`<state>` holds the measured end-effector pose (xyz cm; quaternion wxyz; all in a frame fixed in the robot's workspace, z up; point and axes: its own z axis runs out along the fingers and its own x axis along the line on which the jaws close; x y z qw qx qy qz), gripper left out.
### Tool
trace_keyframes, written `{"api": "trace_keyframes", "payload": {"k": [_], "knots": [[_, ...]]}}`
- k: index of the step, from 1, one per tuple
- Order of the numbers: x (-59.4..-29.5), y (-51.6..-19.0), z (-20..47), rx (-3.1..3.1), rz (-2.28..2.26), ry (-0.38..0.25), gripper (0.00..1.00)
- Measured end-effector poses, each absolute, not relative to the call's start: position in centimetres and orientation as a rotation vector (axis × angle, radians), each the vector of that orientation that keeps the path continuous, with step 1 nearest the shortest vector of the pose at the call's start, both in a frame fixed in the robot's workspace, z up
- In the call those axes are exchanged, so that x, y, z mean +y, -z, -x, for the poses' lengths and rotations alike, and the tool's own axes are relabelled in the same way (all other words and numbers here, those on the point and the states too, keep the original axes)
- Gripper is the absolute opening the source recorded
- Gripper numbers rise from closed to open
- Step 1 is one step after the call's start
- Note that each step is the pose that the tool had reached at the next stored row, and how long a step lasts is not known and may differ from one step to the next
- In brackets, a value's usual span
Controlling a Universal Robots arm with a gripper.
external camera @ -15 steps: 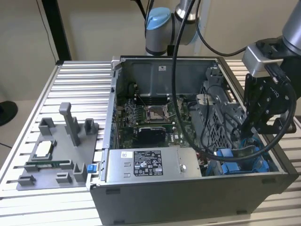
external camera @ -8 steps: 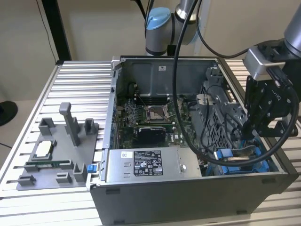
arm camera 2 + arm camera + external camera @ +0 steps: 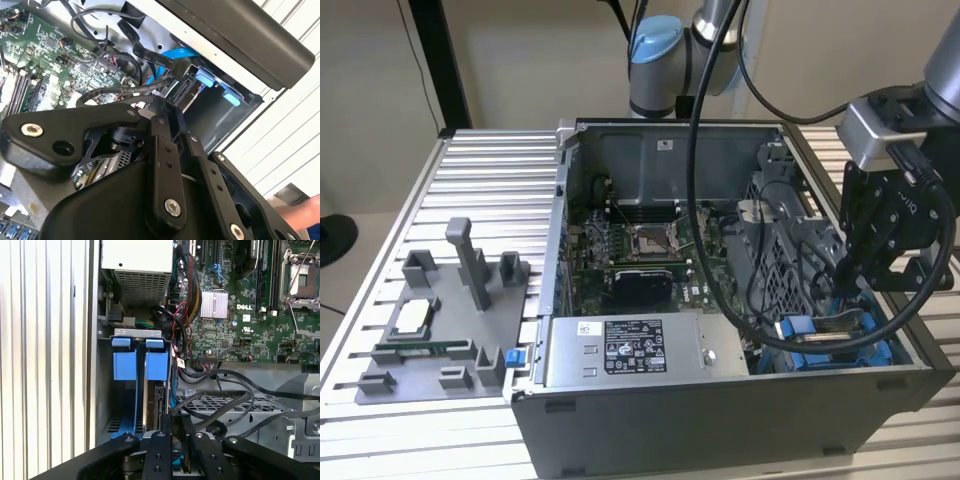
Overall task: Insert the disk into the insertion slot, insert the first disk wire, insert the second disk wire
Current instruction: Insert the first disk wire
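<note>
The disk (image 3: 156, 401), silver-grey in its blue frame, stands on edge in the insertion slot (image 3: 107, 405) of the grey drive cage, its blue tab (image 3: 156, 362) at the far end. In the exterior view the blue-framed disk (image 3: 812, 330) lies low in the cage at the case's right. My gripper (image 3: 177, 437) is at the disk's near end, fingers (image 3: 167, 432) close together and shut on a disk wire. It also reaches down into the cage in the exterior view (image 3: 847, 292). Black disk wires (image 3: 225, 407) loop loose beside the gripper over the perforated cage wall.
A second blue tab (image 3: 124, 362) sits in the neighbouring bay. The motherboard (image 3: 640, 245) and silver power-supply box (image 3: 630, 350) fill the open case. A grey fixture tray (image 3: 435, 320) lies on the ribbed table at the exterior view's left. A person's hand (image 3: 300, 212) shows at an edge.
</note>
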<state>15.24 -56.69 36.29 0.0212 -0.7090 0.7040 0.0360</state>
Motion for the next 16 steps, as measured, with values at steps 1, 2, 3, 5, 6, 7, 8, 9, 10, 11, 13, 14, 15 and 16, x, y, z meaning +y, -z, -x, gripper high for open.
{"api": "trace_keyframes", "payload": {"k": [1,2,3,5,6,7,8,9,10,11,13,14,15,16], "knots": [[-56.7,-36.3,-15.2,2.182,2.198,-0.112,0.00],[-56.7,-36.2,-15.2,2.182,2.197,-0.112,0.00],[-56.7,-36.1,-15.3,2.182,2.197,-0.112,0.00],[-56.7,-35.9,-15.4,2.183,2.197,-0.112,0.00],[-56.7,-35.8,-15.4,2.185,2.195,-0.112,0.00],[-56.7,-35.7,-15.5,2.186,2.194,-0.112,0.00],[-56.7,-35.6,-15.5,2.187,2.193,-0.112,0.00],[-56.7,-35.5,-15.6,2.187,2.192,-0.112,0.00],[-56.7,-35.4,-15.6,2.188,2.192,-0.111,0.00],[-56.7,-35.3,-15.7,2.188,2.192,-0.111,0.00],[-56.7,-35.1,-15.9,2.188,2.192,-0.111,0.00],[-56.8,-35.0,-16.0,2.189,2.191,-0.111,0.00],[-56.8,-35.0,-16.1,2.190,2.190,-0.111,0.00],[-56.9,-34.9,-16.1,2.193,2.188,-0.111,0.00]]}}
